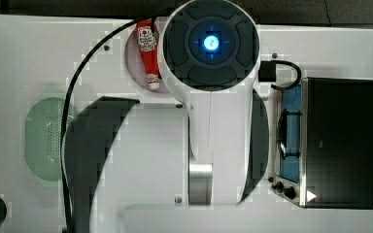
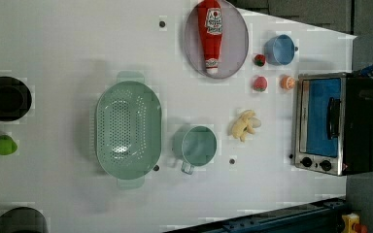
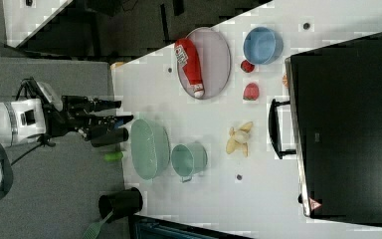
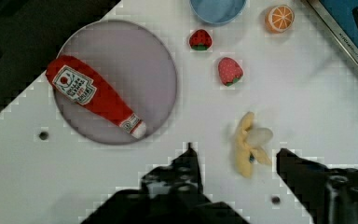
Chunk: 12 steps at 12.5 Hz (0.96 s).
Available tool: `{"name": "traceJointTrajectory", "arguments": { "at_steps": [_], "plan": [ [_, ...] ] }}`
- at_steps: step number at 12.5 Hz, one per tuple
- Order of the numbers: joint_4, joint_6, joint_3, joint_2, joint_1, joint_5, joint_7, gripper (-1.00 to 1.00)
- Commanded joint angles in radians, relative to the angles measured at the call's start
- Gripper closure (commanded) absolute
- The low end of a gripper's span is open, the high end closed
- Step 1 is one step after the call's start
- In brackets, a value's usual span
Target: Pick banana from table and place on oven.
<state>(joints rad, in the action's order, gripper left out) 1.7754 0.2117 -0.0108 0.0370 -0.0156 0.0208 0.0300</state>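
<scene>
The banana [image 4: 251, 148] is a small, pale yellow soft toy with its peel split open into lumpy flaps and a whitish tip of fruit showing between them. It lies flat on the white table [image 2: 68, 43], alone on a bare patch and touching nothing. In the left view the banana [image 2: 244, 125] sits between the mint green cup [image 2: 197, 146] and the oven [image 2: 332, 124], near the oven's blue-tinted glass door and apart from the two red strawberries [image 2: 259, 83] and the orange slice [image 2: 287, 83]. In the right view the banana [image 3: 238, 139] rests just beside the oven's door handle. The gripper [image 4: 235, 161] hangs above the table with its two dark fingers [image 4: 186, 170] spread apart and nothing between them; in the wrist view the banana lies in the gap between their tips, untouched. The oven's black top [image 3: 348, 124] carries nothing.
</scene>
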Motion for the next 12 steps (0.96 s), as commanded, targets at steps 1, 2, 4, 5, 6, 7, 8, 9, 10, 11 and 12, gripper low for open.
{"name": "traceJointTrajectory", "arguments": {
  "at_steps": [1, 2, 4, 5, 6, 7, 8, 9, 10, 11, 12],
  "plan": [
    [0.321, -0.151, -0.015, 0.453, 0.028, 0.015, -0.087, -0.58],
    [0.324, -0.151, -0.015, 0.454, 0.028, 0.015, -0.087, -0.8],
    [0.332, -0.151, -0.015, 0.453, 0.028, 0.015, -0.087, -1.0],
    [0.338, -0.151, -0.015, 0.451, 0.028, 0.015, -0.087, -1.0],
    [0.347, -0.145, -0.015, 0.445, 0.028, 0.015, -0.087, -1.0],
    [0.36, -0.129, -0.015, 0.435, 0.028, 0.015, -0.087, -1.0],
    [0.378, -0.099, -0.014, 0.422, 0.028, 0.015, -0.087, -1.0],
    [0.401, -0.057, -0.014, 0.405, 0.028, 0.015, -0.087, -1.0],
    [0.427, -0.008, -0.014, 0.386, 0.028, 0.015, -0.087, -1.0],
    [0.456, 0.046, -0.013, 0.362, 0.028, 0.015, -0.087, -1.0],
    [0.486, 0.105, -0.012, 0.335, 0.028, 0.015, -0.087, -1.0]
  ]
}}
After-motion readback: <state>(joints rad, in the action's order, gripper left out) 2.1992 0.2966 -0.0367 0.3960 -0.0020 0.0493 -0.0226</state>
